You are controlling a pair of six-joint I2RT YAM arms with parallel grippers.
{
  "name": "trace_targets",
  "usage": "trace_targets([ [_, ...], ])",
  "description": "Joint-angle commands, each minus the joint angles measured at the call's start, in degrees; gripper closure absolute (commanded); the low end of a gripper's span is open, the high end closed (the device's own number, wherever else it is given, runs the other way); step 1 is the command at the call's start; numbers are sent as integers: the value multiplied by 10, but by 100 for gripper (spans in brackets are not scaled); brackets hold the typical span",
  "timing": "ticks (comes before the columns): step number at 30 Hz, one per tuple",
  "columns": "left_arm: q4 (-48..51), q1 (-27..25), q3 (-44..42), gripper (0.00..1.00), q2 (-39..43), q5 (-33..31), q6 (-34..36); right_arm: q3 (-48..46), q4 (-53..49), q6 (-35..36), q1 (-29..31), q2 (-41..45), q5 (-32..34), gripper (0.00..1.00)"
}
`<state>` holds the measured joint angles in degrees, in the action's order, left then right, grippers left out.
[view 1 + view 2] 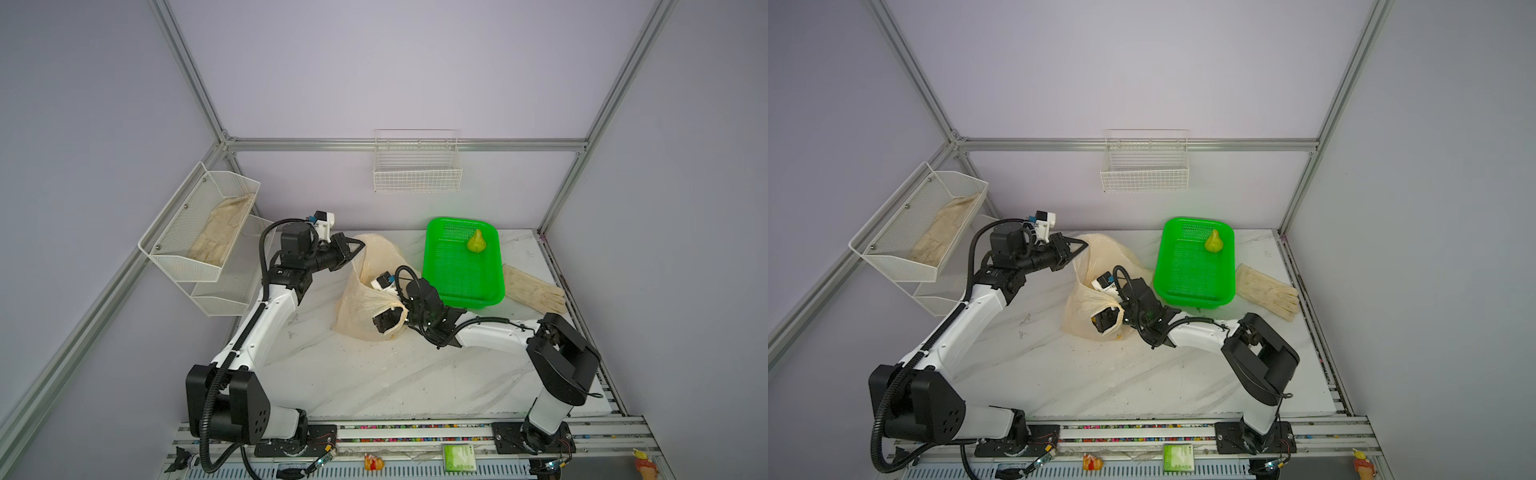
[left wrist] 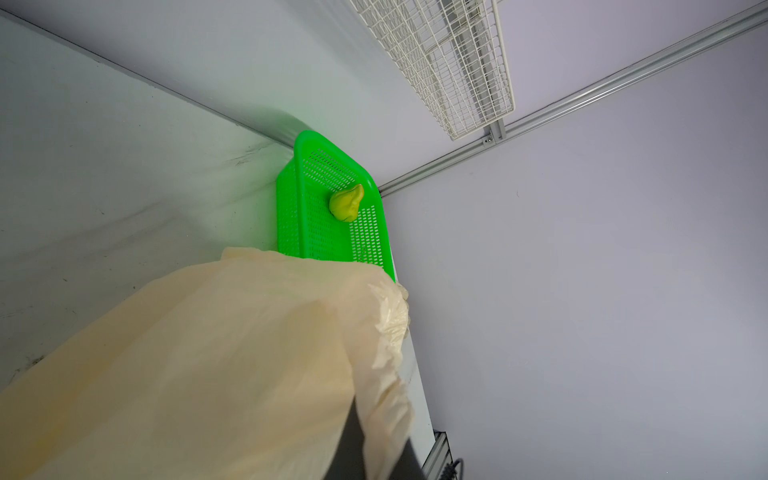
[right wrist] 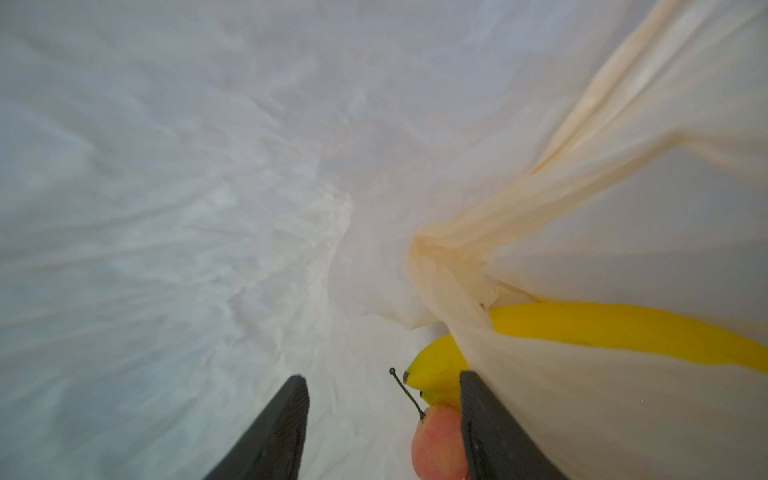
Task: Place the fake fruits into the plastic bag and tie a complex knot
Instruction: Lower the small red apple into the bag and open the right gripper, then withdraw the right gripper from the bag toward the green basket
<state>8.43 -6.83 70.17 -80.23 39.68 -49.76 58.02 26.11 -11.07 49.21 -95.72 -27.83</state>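
The peach plastic bag [image 1: 358, 309] [image 1: 1080, 318] lies open on the marble table. My left gripper [image 1: 356, 248] [image 1: 1079, 248] is shut on its far rim and holds it up; in the left wrist view the bag [image 2: 208, 353] is pinched between the dark fingers [image 2: 353, 453]. My right gripper [image 1: 386, 323] [image 3: 383, 376] is inside the bag, jaws open. A pinkish-red stemmed cherry [image 3: 438, 442] rests against one finger, next to the yellow banana bunch [image 3: 602, 328]. A yellow-green pear [image 1: 476, 241] [image 1: 1214, 242] [image 2: 346, 203] sits in the green basket. No knot is in view.
The green mesh basket [image 1: 432, 286] stands right of the bag, with a beige glove [image 1: 534, 291] beyond it. White wire shelves [image 1: 178, 266] holding another glove hang on the left wall. A wire basket [image 1: 417, 170] hangs on the back wall. Small figurines [image 1: 373, 462] lie on the front rail.
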Motion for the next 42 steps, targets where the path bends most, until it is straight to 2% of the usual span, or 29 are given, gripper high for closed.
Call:
trace_targets([
  [1,-9,1,14,100,22,-4,22,-28,-9,-19,-32,71,-56,42],
  [6,-9,4,12,100,22,-7,24,-50,-47,-19,-89,166,-69,44],
  [8,-8,4,11,100,22,-9,24,-41,-82,-8,-110,200,-47,44],
  [11,-10,5,11,100,19,-8,22,-14,-141,15,-132,210,18,43],
  [13,-11,5,12,100,17,-6,21,12,-193,62,-132,193,68,42],
  [16,-9,6,19,100,15,-2,20,35,-228,69,-127,162,123,42],
  [20,3,5,44,100,13,10,19,29,-222,77,-120,161,251,41],
  [25,2,5,60,100,3,33,-4,30,-187,188,-104,155,264,39],
  [28,3,3,66,100,-2,36,-10,41,-174,225,-104,144,337,36],
  [31,8,2,74,100,-1,30,-5,57,-160,222,-107,133,430,34],
  [34,20,3,85,100,-2,23,5,76,-160,211,-126,124,491,32],
  [40,28,4,94,100,-2,16,16,87,-160,196,-187,107,520,28],
  [42,39,7,103,100,-2,15,25,101,-169,170,-223,95,498,27],
])
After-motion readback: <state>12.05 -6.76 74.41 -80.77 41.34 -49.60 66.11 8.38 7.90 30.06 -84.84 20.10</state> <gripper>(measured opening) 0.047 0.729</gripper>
